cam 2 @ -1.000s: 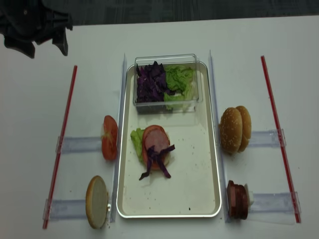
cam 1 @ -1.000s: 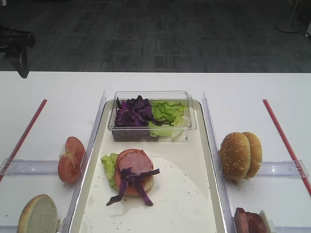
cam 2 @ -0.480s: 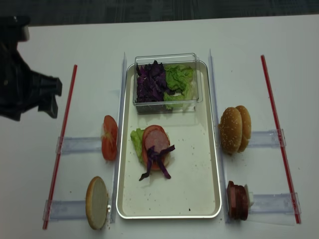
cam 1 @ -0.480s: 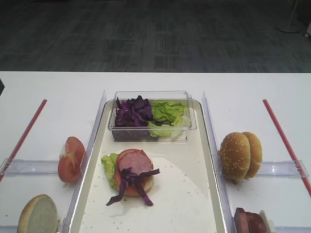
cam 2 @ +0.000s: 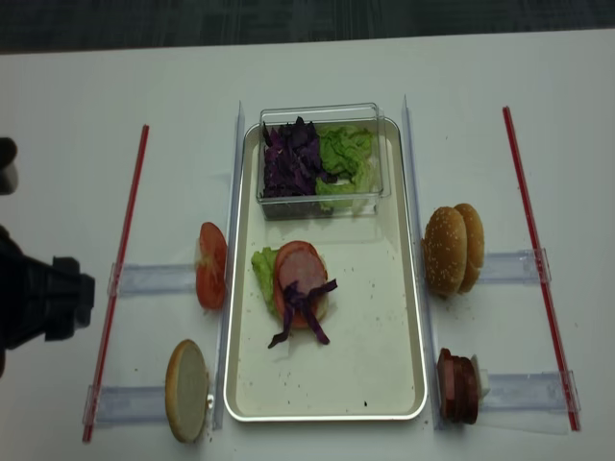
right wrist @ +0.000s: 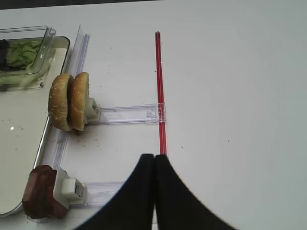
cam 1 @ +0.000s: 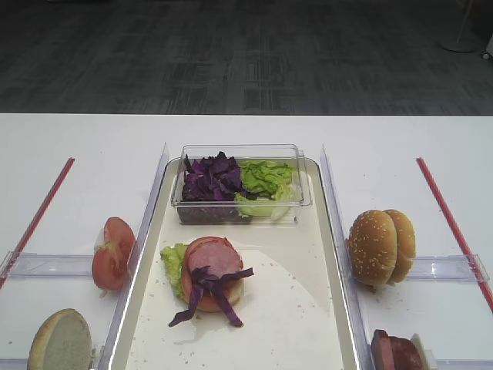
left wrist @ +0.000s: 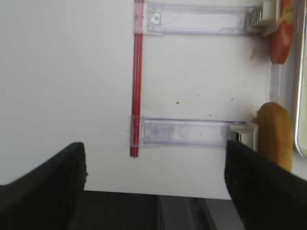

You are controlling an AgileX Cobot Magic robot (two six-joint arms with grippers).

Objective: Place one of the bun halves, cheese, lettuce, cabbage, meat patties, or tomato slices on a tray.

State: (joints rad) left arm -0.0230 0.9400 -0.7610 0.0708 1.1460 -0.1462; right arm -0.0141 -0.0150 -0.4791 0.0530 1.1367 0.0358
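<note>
On the tray (cam 2: 420, 317) lies a stack: lettuce (cam 1: 172, 262), a meat patty (cam 1: 216, 254) and cabbage strips (cam 1: 212, 290) on top. Tomato slices (cam 2: 211, 266) and one bun half (cam 2: 187, 389) stand left of the tray. Two bun halves (cam 2: 454, 248) and meat patties (cam 2: 458, 384) stand to its right. No cheese is in view. My left gripper (left wrist: 156, 187) is open and empty over the table's left front edge, left of that bun half (left wrist: 274, 134). My right gripper (right wrist: 153, 157) is shut and empty, right of the meat patties (right wrist: 43, 197).
A clear box (cam 1: 302, 193) at the tray's far end holds more cabbage (cam 1: 209, 179) and lettuce (cam 1: 263, 177). Red strips (cam 2: 123, 259) (cam 2: 534, 250) run along both sides, and clear plastic holders (cam 2: 154, 279) (cam 2: 509, 265) lie across the table.
The left arm has moved from the far left corner toward the near edge along the table's left side, leaving one high view. Everything else is unmoved.
</note>
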